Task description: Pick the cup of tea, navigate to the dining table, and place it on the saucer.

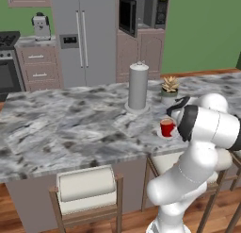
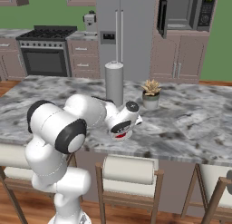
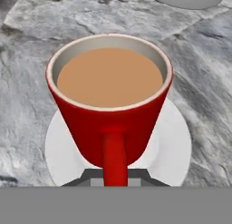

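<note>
A: While the cup of tea [image 3: 110, 105] sits over the saucer [image 3: 174, 143] like this, what worries you, going left to right across the dining table [image 1: 56, 128]?

B: Off to the left is bare marble, no trouble there. Next comes the tall grey cylinder [image 1: 138, 86], then the potted succulent [image 1: 170, 88]. Both stand beyond the cup, near enough that a wide swing of the arm on the way out could clip one.

A: And the cup itself?

B: The gripper [image 3: 115, 180] is clamped on the red handle, jaws pinched tight. In the hand view the cup stands centred on the white plate, though I can't tell whether its base is touching or just above.

A: So letting go too soon?

B: Yes. If it's hanging above, a release would drop it. The tea is close to the rim, so a jolt could slop it over.

A: Anything else?

B: Pulling back before the fingers clear the handle could drag the cup off the saucer or tip it.
</note>
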Controlling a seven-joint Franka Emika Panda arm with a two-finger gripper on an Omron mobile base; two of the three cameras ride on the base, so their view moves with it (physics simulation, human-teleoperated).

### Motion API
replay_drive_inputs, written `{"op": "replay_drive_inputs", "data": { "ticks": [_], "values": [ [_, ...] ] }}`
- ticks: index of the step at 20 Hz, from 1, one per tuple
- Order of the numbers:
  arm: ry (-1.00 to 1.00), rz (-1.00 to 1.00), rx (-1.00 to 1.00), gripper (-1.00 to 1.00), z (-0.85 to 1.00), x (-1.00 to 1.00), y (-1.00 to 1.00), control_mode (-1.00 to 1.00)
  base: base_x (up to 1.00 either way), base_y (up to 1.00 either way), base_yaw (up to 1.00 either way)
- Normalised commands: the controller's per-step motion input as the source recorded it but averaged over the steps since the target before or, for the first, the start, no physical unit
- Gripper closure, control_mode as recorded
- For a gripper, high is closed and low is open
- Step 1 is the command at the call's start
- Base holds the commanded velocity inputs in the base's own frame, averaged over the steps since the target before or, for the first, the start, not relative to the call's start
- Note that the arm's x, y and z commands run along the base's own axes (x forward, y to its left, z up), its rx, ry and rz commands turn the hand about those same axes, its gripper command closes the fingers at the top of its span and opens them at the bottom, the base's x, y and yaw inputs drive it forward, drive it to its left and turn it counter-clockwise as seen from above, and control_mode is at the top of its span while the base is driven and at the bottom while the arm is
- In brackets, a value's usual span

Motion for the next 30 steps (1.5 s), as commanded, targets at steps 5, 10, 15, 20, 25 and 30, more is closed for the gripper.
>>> {"op": "replay_drive_inputs", "data": {
  "ticks": [5,10,15,20,25,30],
  "values": [
    [0.0,-0.03,0.0,1.0,-0.2,0.0,-0.17,-1.0,0.0,0.0,0.0],
    [0.0,-0.04,0.0,1.0,-0.1,0.0,-0.07,-1.0,0.0,0.0,0.0],
    [0.0,0.0,0.0,1.0,0.0,0.0,0.0,-1.0,0.0,0.0,0.0],
    [0.0,0.0,0.0,-1.0,0.0,0.0,0.0,-1.0,0.0,0.0,0.0],
    [0.0,0.0,0.0,-1.0,0.0,0.0,0.0,-1.0,0.0,0.0,0.0],
    [0.0,0.0,0.0,-1.0,0.0,0.0,0.0,-1.0,0.0,0.0,0.0]
  ]
}}
